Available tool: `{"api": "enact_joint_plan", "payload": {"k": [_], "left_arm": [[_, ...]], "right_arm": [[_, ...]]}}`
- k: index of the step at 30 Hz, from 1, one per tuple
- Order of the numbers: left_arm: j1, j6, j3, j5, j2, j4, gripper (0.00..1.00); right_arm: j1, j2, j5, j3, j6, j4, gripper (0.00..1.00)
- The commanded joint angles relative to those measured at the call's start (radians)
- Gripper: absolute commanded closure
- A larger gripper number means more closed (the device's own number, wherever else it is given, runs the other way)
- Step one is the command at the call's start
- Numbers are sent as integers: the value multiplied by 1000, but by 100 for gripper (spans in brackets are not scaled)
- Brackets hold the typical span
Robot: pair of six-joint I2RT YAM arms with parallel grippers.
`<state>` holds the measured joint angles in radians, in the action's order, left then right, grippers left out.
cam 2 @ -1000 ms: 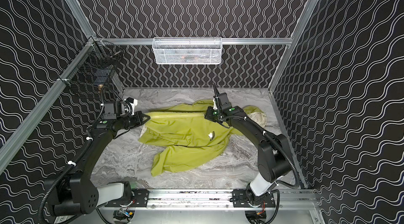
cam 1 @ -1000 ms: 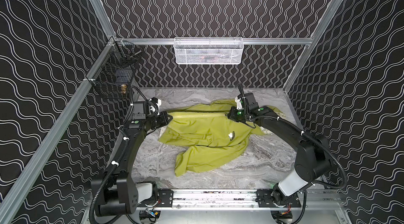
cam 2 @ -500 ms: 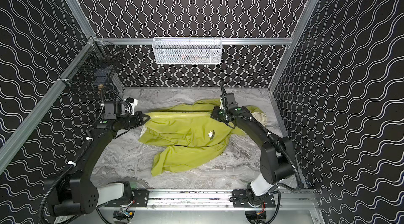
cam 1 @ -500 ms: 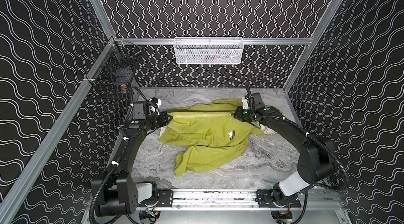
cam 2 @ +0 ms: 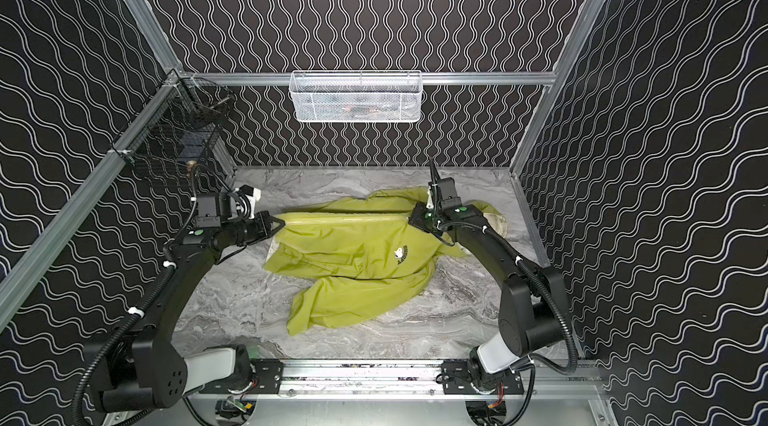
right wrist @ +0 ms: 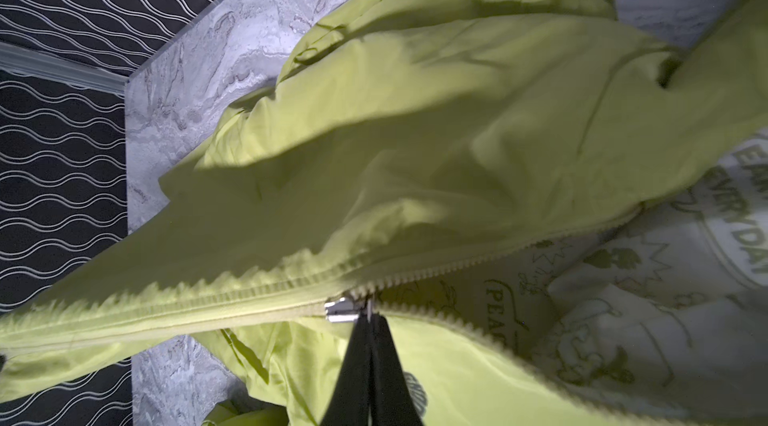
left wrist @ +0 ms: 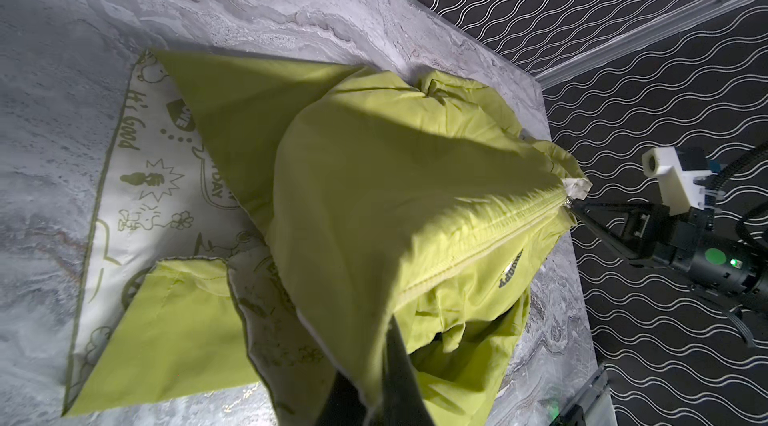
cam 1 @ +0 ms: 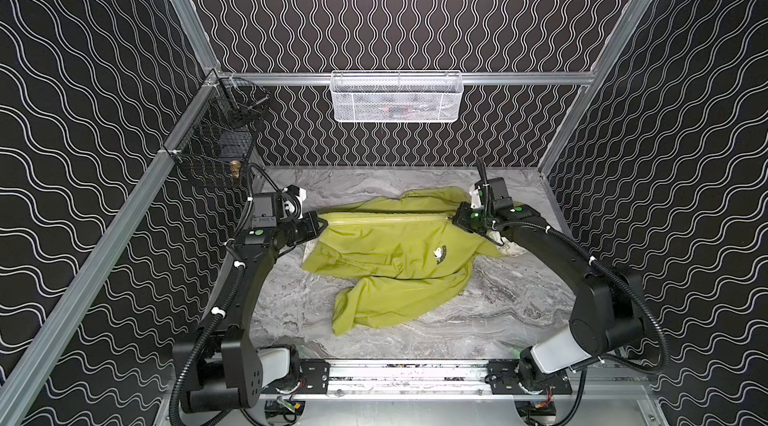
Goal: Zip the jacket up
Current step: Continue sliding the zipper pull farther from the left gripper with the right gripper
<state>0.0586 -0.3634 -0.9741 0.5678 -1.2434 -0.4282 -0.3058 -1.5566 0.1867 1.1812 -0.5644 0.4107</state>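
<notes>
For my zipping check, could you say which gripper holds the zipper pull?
The right gripper: its jaws pinch the zipper pull; the left gripper clamps the jacket hem.

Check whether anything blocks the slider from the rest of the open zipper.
Nothing visible does. The right gripper pinches the pull of the slider; ahead, the open teeth spread over bare lining, with no fold across them in view.

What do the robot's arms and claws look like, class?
The left arm and right arm are black with pale grey base housings. Ribbed black cables with white ties run alongside. Each wrist bears a green dot. The left claw and right claw are slim, tapering, black.
</notes>
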Motion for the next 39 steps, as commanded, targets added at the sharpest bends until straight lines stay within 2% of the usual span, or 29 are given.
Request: {"api": "enact_joint_plan", "payload": {"k": [1, 39], "left_arm": [[3, 13, -1, -25, 7, 8, 100], [4, 14, 2, -29, 9, 9, 100]], "right_arm": [[12, 14, -47, -7, 6, 15, 100], [174, 83, -55, -58, 58, 59, 100]]}}
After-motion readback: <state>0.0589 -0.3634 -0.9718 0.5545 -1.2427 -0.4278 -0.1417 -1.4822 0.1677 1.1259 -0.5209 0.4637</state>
